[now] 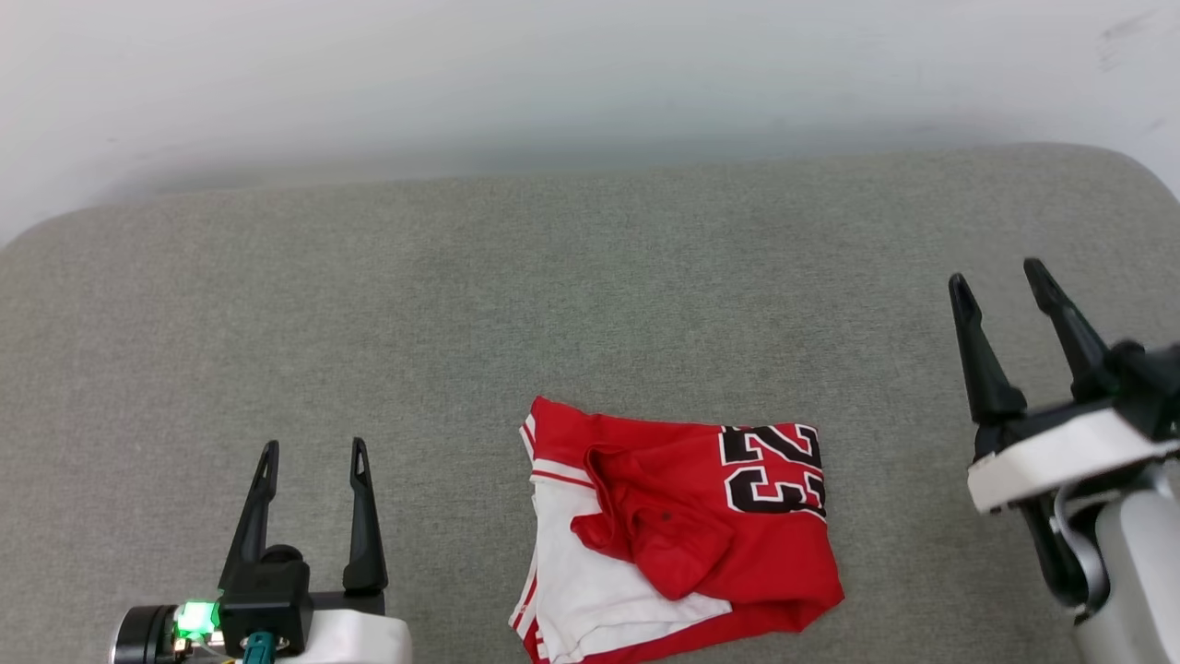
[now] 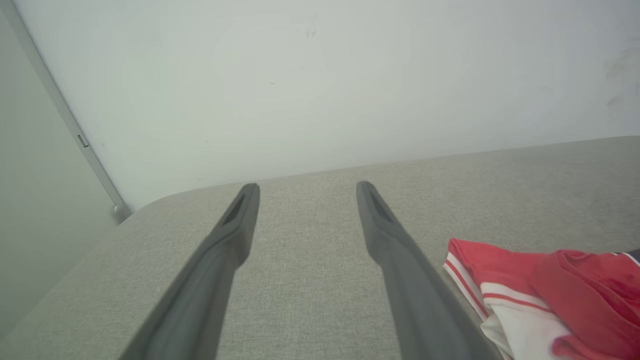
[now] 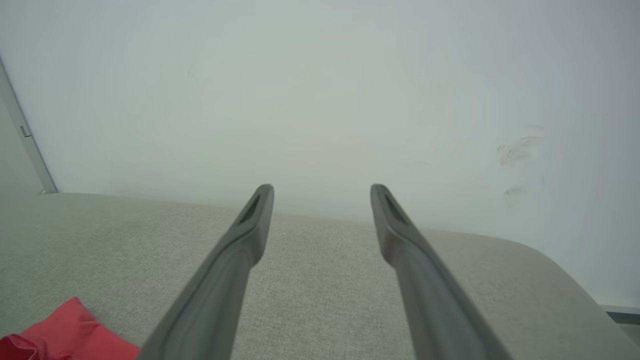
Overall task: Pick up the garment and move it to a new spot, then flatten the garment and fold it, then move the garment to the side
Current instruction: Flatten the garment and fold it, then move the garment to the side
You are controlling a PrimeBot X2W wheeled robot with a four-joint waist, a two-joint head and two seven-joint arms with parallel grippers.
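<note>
- The garment (image 1: 682, 535), folded into a rumpled red and white bundle with black block digits at its right end, lies on the grey fabric surface (image 1: 553, 295) near the front edge, between the two grippers.
- The left gripper (image 1: 313, 444) hovers to the garment's left, fingers spread apart and holding nothing.
- The right gripper (image 1: 997, 272) sits well off to the right and farther back, fingers likewise parted and empty.
- A pale wall (image 1: 553, 74) rises behind the surface.
</note>
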